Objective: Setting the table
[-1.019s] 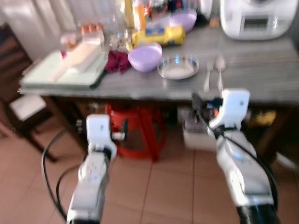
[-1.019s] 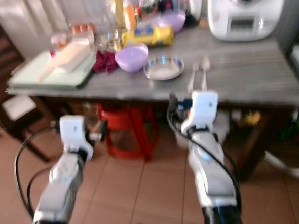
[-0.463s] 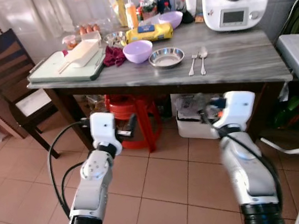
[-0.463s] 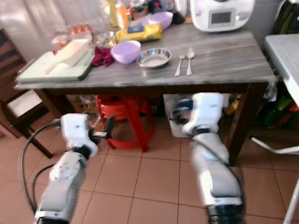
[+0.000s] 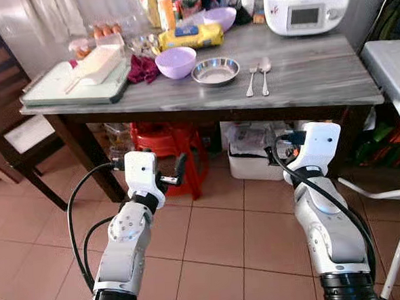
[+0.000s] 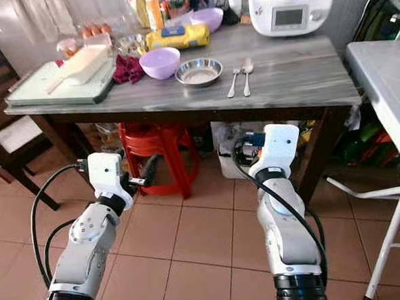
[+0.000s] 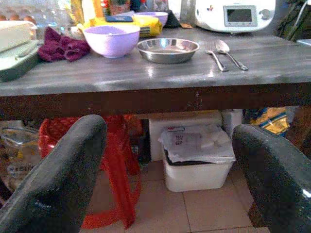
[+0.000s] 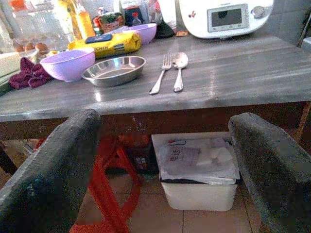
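Both claws, left gripper (image 7: 167, 170) and right gripper (image 8: 165, 170), hang released short of the table (image 5: 318, 81); next, probably reaching the fork (image 5: 251, 79).

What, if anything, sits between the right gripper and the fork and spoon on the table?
Nothing on the tabletop does. The right gripper, open, is higher than the table top, short of its front edge, so that edge doesn't lie in the way. Fork and spoon lie side by side, bare wood before them.

Both silver arms reach forward, held short of the table (image 5: 318, 81) edge, above its height. The left gripper (image 7: 165, 160) and right gripper (image 8: 165, 155) each hang empty, fingers spread wide.
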Available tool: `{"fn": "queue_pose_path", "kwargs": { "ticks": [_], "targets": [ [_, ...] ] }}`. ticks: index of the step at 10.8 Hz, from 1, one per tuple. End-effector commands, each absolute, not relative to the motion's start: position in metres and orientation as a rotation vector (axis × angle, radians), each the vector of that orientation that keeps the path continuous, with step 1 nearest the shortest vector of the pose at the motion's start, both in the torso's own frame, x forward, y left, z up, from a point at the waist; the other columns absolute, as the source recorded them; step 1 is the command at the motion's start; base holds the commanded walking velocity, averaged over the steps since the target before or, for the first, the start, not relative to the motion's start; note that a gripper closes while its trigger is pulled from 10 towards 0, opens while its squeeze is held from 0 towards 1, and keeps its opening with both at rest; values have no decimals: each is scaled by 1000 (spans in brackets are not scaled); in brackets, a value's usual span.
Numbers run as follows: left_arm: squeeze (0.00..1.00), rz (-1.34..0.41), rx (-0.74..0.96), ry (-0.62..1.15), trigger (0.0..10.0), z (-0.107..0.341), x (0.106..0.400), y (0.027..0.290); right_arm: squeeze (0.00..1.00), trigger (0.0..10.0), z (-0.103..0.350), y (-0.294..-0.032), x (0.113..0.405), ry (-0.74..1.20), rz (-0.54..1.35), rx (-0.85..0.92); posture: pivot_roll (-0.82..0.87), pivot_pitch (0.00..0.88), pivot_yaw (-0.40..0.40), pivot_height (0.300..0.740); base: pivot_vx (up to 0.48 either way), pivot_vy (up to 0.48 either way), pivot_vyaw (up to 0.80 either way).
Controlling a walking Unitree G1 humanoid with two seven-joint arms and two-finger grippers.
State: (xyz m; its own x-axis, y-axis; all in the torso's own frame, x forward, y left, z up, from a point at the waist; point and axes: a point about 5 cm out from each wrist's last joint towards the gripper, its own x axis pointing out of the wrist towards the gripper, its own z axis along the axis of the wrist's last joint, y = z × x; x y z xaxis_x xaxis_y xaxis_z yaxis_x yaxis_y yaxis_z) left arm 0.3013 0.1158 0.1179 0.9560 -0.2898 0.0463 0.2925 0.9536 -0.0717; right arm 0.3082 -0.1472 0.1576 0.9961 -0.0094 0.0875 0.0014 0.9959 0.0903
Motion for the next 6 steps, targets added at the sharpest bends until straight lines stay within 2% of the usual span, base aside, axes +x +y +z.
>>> {"fn": "queue_pose_path", "kwargs": {
  "ticks": [1,6],
  "targets": [
    [0,-293,-73,-36,10000,120,301,119,0,10000,161,-144,308,-94,6,94,-57,84,115,740,0,0,0],
    [0,-312,-80,-30,10000,120,302,116,0,10000,159,-145,306,-82,-1,92,-66,89,121,740,0,-285,0]
  ]
}}
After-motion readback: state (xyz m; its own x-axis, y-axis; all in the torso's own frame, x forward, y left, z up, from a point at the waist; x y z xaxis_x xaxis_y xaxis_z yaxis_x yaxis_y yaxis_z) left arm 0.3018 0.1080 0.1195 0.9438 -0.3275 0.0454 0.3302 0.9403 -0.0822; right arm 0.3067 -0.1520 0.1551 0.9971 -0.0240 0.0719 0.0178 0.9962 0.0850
